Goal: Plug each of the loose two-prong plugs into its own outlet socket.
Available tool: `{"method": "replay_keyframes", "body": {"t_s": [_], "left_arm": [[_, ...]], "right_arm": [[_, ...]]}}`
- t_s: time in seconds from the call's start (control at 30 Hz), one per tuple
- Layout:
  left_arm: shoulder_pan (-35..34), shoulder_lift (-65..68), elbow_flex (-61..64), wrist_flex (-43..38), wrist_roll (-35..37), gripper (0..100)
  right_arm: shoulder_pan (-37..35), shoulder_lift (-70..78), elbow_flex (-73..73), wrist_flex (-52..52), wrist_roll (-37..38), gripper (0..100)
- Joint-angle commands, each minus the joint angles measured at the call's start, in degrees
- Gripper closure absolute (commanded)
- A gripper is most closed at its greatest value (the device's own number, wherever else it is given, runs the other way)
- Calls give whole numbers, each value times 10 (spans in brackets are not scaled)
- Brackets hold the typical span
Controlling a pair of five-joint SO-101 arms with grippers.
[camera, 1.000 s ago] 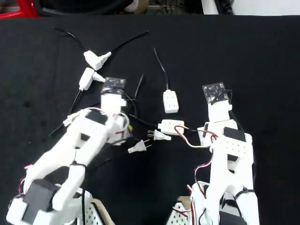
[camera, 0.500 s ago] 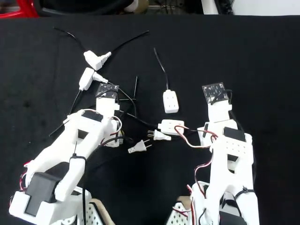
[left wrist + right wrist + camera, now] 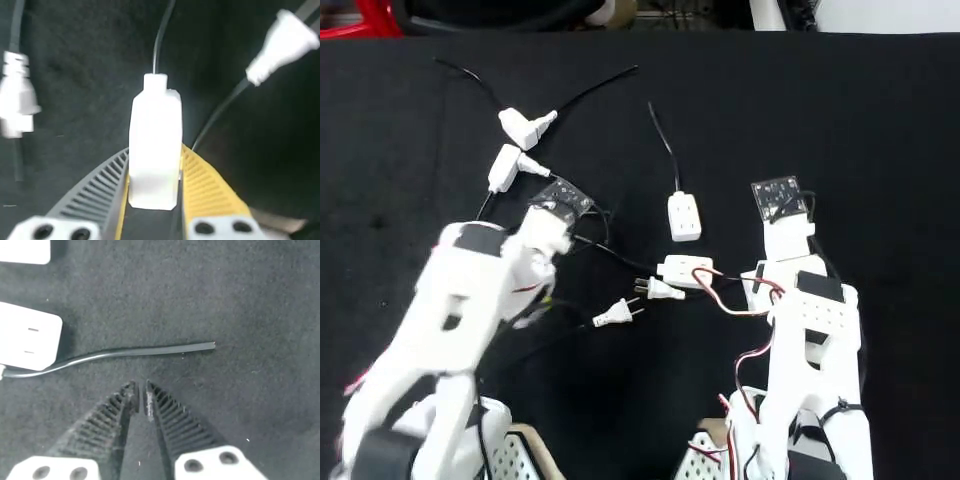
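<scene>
the left fingers [image 3: 202, 182] clamp a white corded block [image 3: 155, 145], socket-shaped, held off the black tabletop [image 3: 880, 120]. between the arms a plug [image 3: 617, 313] lies loose. a second plug [image 3: 658, 290] lies just beside a socket [image 3: 685, 270], not plugged in. a far socket [image 3: 683, 215] lies beyond it. the right fingers [image 3: 172, 415] are closed to a sliver on nothing, low over the tabletop near a cord [image 3: 150, 351].

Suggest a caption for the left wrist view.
Jaws clamped on a white corded socket, a loose plug on one side, a second plug opposite.
</scene>
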Motion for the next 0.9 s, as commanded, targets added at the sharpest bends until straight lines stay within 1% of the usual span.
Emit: {"method": "replay_keyframes", "body": {"t_s": [0.0,0.07,0.13,0.2,0.23,0.27,0.4,0.47,0.53,0.7,0.77,0.87], "left_arm": [[-22,-165,-30,105,-269,971],[-59,-239,-23,120,-389,971],[-107,-302,7,103,-508,971],[-143,-337,57,84,-625,971],[-153,-338,86,72,-670,971],[-155,-332,116,60,-697,971],[-155,-284,199,-51,-708,970],[-150,-253,212,-99,-708,970],[-130,-219,218,-145,-706,970],[-97,-131,212,-253,-647,963],[-96,-101,204,-280,-636,908],[-98,-64,186,-303,-618,784]], "right_arm": [[6,-14,-1,-11,1,976],[6,-14,-1,-11,1,976],[6,-14,-1,-11,1,976],[6,-14,-1,-11,1,976],[6,-14,-1,-11,1,976],[6,-14,-1,-11,1,976],[7,-14,0,-23,1,976],[7,-14,0,-23,1,976],[7,-14,0,-23,1,976],[7,-14,0,-23,1,976],[6,-14,4,-23,2,976],[-4,-14,5,-23,4,976]]}}
